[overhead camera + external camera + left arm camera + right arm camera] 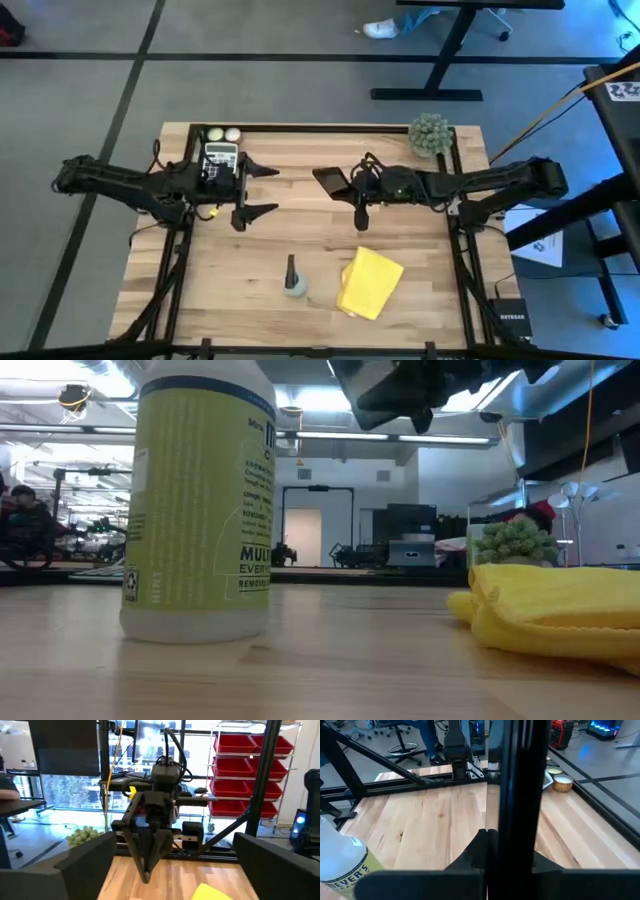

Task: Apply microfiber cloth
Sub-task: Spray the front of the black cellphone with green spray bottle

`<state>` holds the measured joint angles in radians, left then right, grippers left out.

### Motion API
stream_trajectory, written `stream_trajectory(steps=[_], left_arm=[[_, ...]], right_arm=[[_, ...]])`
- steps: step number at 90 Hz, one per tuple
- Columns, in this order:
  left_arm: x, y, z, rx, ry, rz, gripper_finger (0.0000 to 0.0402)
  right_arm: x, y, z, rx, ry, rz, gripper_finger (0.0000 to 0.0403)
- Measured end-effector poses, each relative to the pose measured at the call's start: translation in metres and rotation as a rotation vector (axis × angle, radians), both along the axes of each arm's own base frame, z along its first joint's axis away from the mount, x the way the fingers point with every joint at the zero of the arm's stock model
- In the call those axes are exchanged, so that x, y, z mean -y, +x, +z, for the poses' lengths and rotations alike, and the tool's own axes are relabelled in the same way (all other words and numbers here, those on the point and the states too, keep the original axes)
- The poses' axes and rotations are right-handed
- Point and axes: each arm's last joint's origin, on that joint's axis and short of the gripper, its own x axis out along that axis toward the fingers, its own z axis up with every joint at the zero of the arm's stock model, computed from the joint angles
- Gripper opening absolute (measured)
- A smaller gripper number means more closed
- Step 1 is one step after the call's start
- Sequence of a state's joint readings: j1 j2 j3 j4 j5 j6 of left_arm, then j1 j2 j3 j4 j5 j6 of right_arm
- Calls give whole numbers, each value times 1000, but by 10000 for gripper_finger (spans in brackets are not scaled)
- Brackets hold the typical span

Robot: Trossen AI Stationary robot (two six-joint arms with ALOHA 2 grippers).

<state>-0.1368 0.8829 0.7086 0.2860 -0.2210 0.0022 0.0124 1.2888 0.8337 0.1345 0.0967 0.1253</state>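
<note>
Overhead, my right gripper [361, 222] pointed down mid-table with its fingers together, holding nothing, just beyond the microfiber cloth [369, 283]. My left gripper [266, 190] waited at the left side, fingers spread wide. A spray bottle [293, 280] stood beside the cloth on the wooden table [300, 155]; red bins [245, 747] lined the room's shelving.

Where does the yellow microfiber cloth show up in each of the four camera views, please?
High view: the microfiber cloth lies low, right of centre, beside the spray bottle.
Low view: cloth at right, bottle at left.
Left wrist view: only a yellow corner at the bottom edge.
Right wrist view: not in it; the bottle shows.
Shared landmark: the spray bottle.
</note>
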Motion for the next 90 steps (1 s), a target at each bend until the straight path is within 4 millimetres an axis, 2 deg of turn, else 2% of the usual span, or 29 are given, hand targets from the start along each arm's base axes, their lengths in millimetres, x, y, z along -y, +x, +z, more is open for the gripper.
stream_trajectory(steps=[25,44,67,80,90], left_arm=[[0,0,-4,-37,1,-1,397],[1,4,-8,-58,-118,-10,398],[6,2,-29,-258,-246,-21,398],[22,-1,-34,-323,-311,-112,398],[50,-3,-38,-340,-289,-145,398]], right_arm=[[0,1,1,15,3,-1,5],[0,5,-3,13,3,-2,5],[-8,8,-9,-13,4,24,5],[-15,11,-13,-22,3,47,5],[-22,13,-18,-42,13,66,5]])
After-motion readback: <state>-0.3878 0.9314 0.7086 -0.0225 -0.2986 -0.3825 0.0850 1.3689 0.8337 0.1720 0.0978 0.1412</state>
